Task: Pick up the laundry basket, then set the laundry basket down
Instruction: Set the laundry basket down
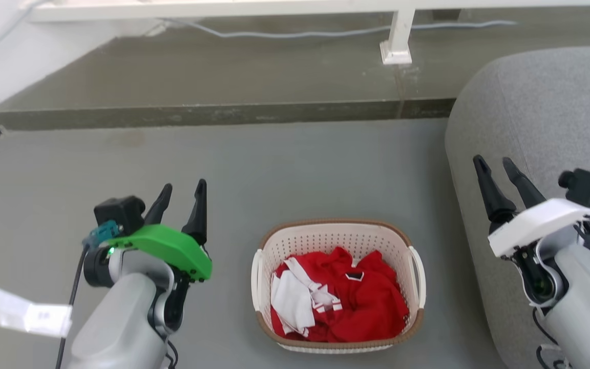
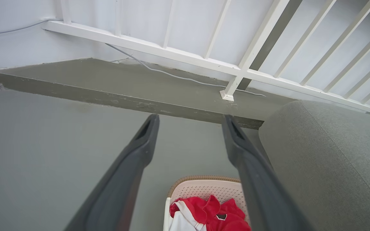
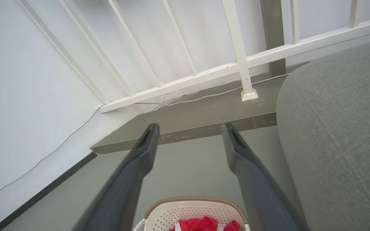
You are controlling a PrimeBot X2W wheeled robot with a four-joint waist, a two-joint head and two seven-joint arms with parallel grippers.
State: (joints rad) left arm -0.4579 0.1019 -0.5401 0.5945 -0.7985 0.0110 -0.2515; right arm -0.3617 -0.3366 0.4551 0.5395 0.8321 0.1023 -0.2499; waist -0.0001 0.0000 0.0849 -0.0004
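While my left arm hangs over the grey floor (image 1: 300, 169) and my right over the grey sofa, the holdings read as follows.

1. Left gripper (image 1: 185, 183): green shell, two dark fingers standing moderately apart, nothing between them.
2. Right gripper (image 1: 491, 159): white shell, fingers parted about as far, likewise holding nothing.
3. Laundry basket (image 1: 337, 223): cream perforated plastic with a brown woven-look rim and a white loop handle on each side. It stands upright on the floor between my two grippers, below them and nearer me than their fingertips, touching neither.
4. Basket contents: a crumpled red garment (image 1: 372, 297) with a white garment (image 1: 290, 297) lying on its left part.
5. Grey upholstered sofa (image 1: 546, 118): under and ahead of my right gripper, close beside the basket's right side.
6. Raised step (image 1: 223, 87): across the floor, ahead of both sets of fingertips.
7. White railing post (image 1: 400, 36) and a pale cable (image 1: 325, 34): on that step.
8. White paper label (image 1: 23, 312): outboard of my left forearm.
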